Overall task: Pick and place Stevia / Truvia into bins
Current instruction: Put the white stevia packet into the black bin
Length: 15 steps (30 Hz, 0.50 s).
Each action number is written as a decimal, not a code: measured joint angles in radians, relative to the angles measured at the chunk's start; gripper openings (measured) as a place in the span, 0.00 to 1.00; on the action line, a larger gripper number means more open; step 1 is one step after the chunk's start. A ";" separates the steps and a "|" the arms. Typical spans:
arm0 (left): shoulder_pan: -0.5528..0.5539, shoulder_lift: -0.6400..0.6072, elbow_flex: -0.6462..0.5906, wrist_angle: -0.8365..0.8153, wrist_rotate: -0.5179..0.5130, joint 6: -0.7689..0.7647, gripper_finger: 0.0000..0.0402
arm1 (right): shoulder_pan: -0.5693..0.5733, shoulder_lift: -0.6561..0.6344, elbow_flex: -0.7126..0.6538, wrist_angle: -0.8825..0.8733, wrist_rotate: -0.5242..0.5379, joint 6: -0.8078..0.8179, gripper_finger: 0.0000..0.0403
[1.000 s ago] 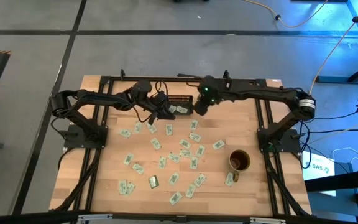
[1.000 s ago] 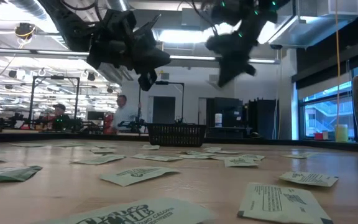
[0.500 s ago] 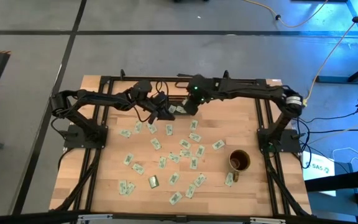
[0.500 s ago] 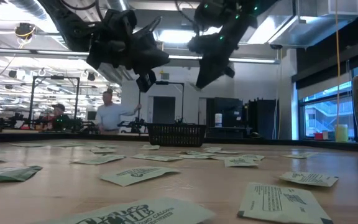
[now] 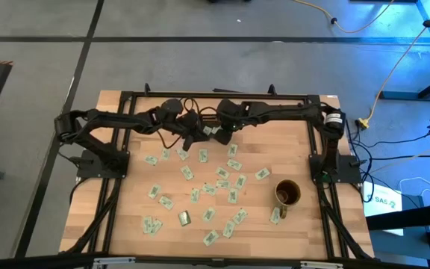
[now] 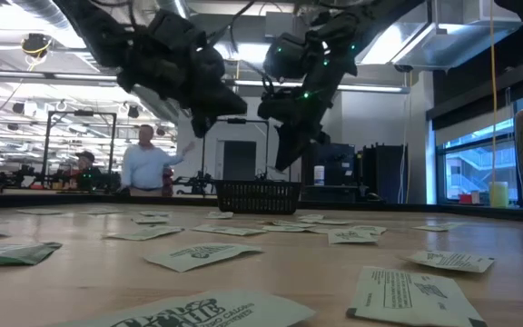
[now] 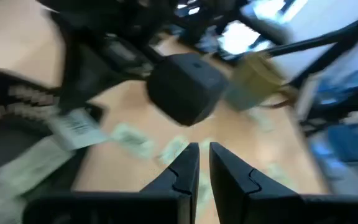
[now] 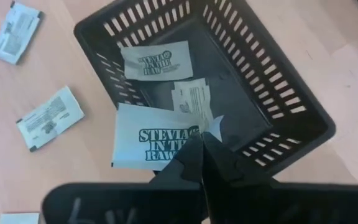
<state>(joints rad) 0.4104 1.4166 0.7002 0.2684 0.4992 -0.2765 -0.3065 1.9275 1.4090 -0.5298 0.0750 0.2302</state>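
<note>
R pincer (image 8: 199, 163) clamped on white paper Stevia packet (image 8: 156, 145) over rim of black slatted bin (image 8: 278, 93) at desk's (image 5: 312, 232) far edge. L pincer (image 7: 198, 163) beside it, nearly closed, holding nothing visible.

Stevia packets (image 5: 222, 173) lie scattered flat; two inside the black bin (image 8: 272, 93).

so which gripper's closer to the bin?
Right. The right gripper hangs over the bin, pinching a packet. The left gripper sits beside it.
</note>
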 joint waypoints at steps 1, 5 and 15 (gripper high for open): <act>-0.004 -0.027 0.000 -0.051 -0.043 0.022 0.08 | 0.000 0.004 0.000 0.003 0.000 0.000 0.00; -0.022 -0.140 0.000 -0.212 -0.204 0.078 0.08 | 0.000 0.011 0.000 0.026 0.001 0.000 0.00; -0.064 -0.317 0.000 -0.613 -0.600 0.050 0.08 | -0.001 0.011 0.000 0.105 0.003 -0.003 0.08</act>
<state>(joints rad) 0.3464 1.0991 0.7002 -0.3449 -0.1010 -0.2260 -0.3079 1.9385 1.4090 -0.4247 0.0779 0.2272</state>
